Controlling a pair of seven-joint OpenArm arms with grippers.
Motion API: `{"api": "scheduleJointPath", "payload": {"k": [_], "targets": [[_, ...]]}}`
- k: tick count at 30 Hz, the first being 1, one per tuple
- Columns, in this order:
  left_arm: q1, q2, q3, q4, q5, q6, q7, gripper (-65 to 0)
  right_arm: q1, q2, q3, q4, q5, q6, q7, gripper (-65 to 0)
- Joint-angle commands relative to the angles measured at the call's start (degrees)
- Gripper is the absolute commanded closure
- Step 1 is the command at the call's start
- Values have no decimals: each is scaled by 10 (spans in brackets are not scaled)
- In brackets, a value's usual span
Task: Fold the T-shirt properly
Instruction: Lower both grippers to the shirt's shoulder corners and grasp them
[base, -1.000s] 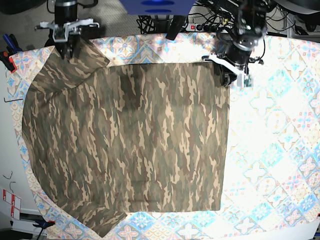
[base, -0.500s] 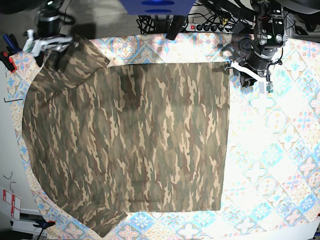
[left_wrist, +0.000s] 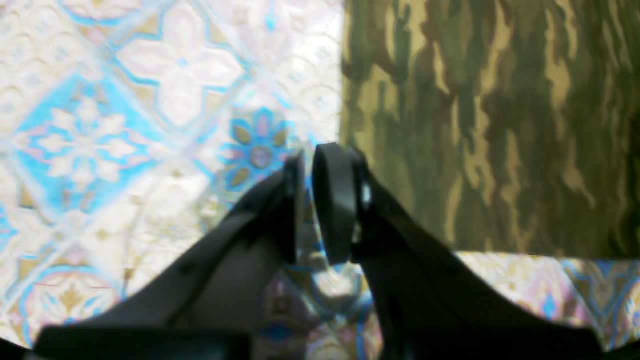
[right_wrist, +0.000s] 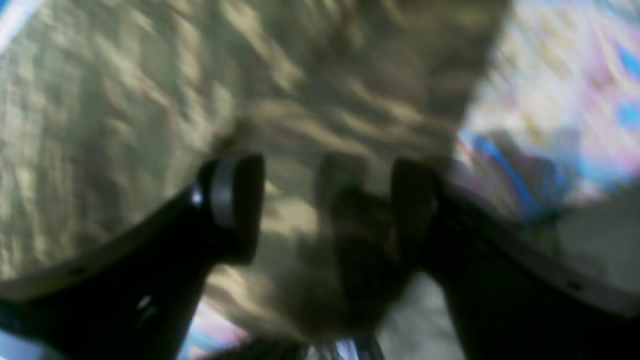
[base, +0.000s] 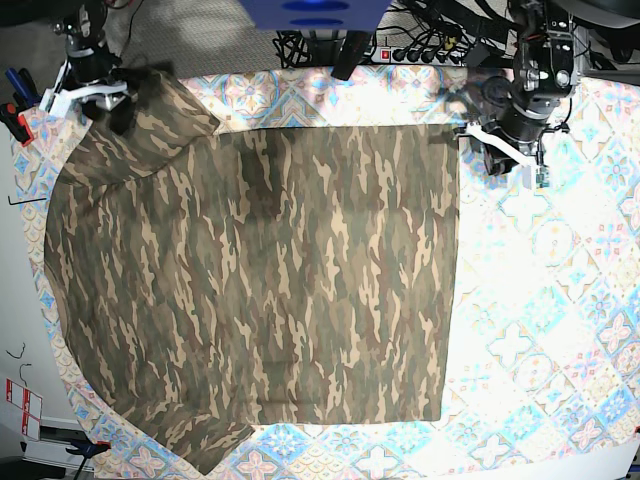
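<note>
My right gripper (base: 100, 100) sits at the far-left top corner in the base view, over the sleeve of the T-shirt (base: 270, 280). In my right wrist view the picture is blurred, but my 2 fingers (right_wrist: 235, 200) stand well apart with camouflage cloth showing in the gap below them; nothing is pinched between them.

Moving right, the T-shirt lies flat across the tablecloth (base: 540, 300), filling the left and middle of the table. 1 sleeve points to the top-left corner, another pokes out at the bottom left, and the right edge runs straight down like a folded line.

Further right, my left gripper (base: 505, 160) hangs just beside the T-shirt's top-right corner, over the bare tablecloth. From the left wrist view, my fingers (left_wrist: 332, 200) are almost together, only a thin slit between the pads, and they hold nothing. The T-shirt's edge (left_wrist: 490, 125) lies just to the right of them, the patterned tablecloth (left_wrist: 125, 125) under and to the left.
</note>
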Motion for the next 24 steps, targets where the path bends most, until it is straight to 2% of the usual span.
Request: {"api": "scheduleJointPath", "payload": {"k": [1, 8, 11, 13, 17, 21, 24], "targets": [[2, -4, -2, 9, -3, -4, -9, -87, 0, 6, 5, 5, 1, 8, 17, -405], [2, -4, -1, 9, -2, -4, -9, -87, 24, 6, 2, -59, 1, 16, 14, -404], [2, -4, -1, 9, -2, -4, -9, -87, 50, -6, 3, -113, 2, 63, 13, -403], [4, -4, -2, 9, -2, -4, -9, -87, 67, -13, 2, -141, 2, 83, 12, -402], [5, -4, -3, 9, 0, -4, -9, -87, 72, -13, 0, -158, 2, 84, 4, -401], [5, -4, -3, 9, 1, -4, -9, -87, 70, -14, -3, -115, 1, 84, -56, -401], [-1, -5, -4, 8, 1, -4, 16, -87, 69, -14, -42, -74, 1, 84, -72, -400]]}}
